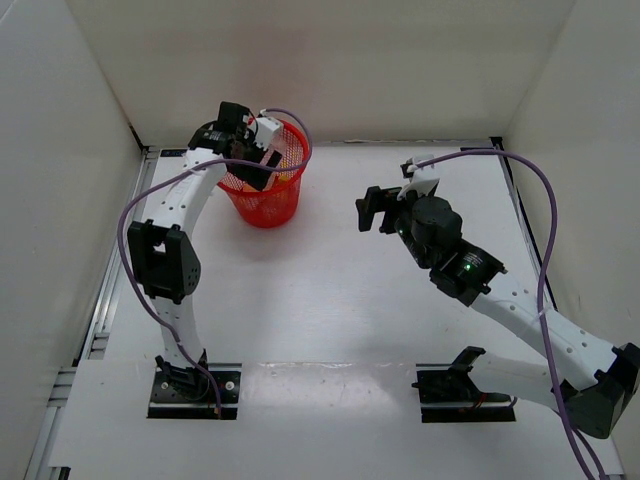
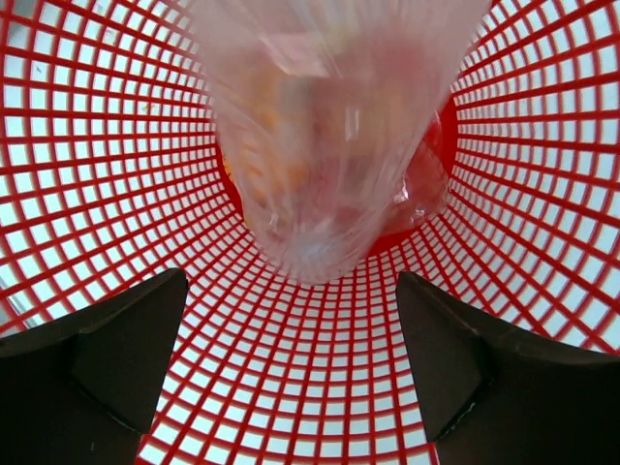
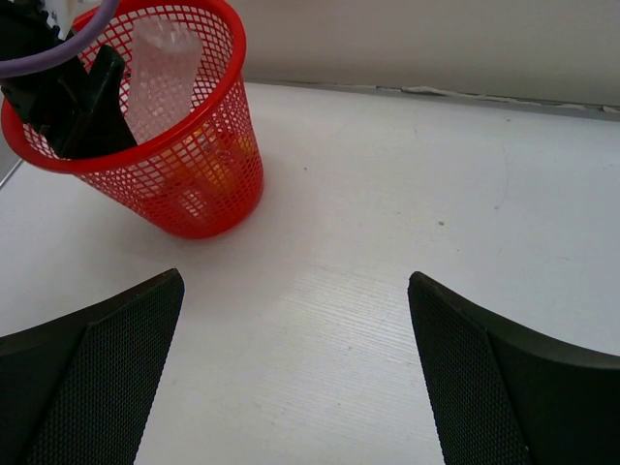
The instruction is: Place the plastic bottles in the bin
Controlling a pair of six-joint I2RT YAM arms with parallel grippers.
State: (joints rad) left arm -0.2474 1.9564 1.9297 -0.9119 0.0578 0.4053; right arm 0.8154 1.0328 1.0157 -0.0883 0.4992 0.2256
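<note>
The red mesh bin [image 1: 268,205] stands at the back left of the table. My left gripper [image 1: 262,158] reaches down into its mouth, jaws wide apart and holding nothing [image 2: 291,358]. Just beyond its fingertips a clear plastic bottle [image 2: 329,145] shows blurred inside the bin, touching neither finger. From the right wrist view the same clear bottle [image 3: 165,73] is upright in the bin [image 3: 208,194] beside the left gripper [image 3: 87,102]. Orange contents [image 3: 221,165] show through the mesh low down. My right gripper [image 1: 375,210] hovers open over bare table [image 3: 295,368].
White walls enclose the table on three sides. A metal rail [image 1: 115,290] runs along the left edge. Purple cables [image 1: 545,240] trail from both arms. The bin's rim [image 3: 228,58] is tilted in the right wrist view.
</note>
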